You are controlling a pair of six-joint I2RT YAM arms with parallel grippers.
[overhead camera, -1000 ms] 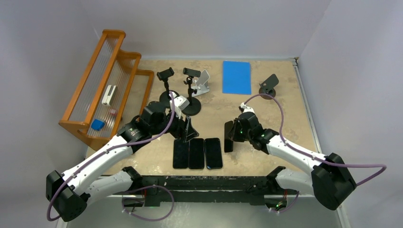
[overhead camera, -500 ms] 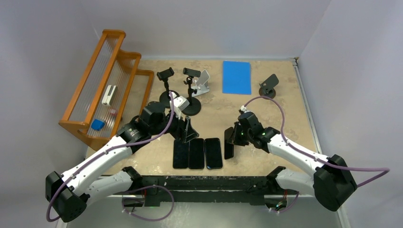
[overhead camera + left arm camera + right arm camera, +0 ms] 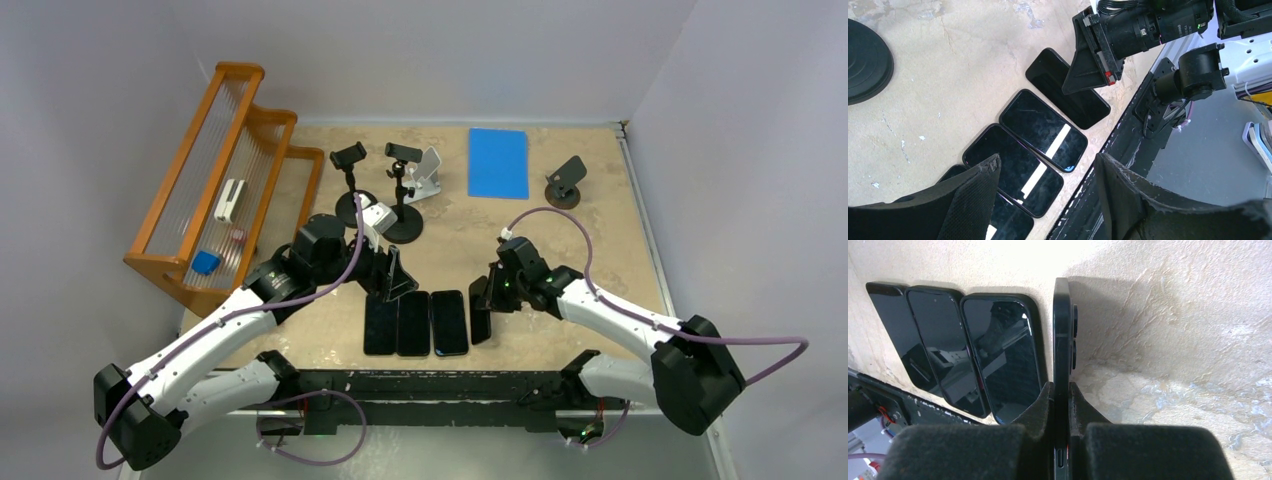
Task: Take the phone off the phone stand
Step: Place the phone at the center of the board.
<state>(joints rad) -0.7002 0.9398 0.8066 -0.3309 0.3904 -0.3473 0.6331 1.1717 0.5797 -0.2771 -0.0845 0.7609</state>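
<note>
My right gripper (image 3: pixel 1062 392) is clamped on the phone (image 3: pixel 1062 325). Both fingers (image 3: pixel 1040 405) press flat against its faces, gripping it by 1 long edge, near the middle. The phone juts straight out ahead of the fingertips, edge-up and low over the table (image 3: pixel 1158 315); I cannot tell whether its far edge touches. Just beside the gripper, on the phone's screen side, 3 phones (image 3: pixel 998 355) lie flat in a row. My left gripper (image 3: pixel 1047 160) hangs above that row with its jaws fairly wide apart, holding and touching nothing. The row sits directly beneath its fingertips.
</note>
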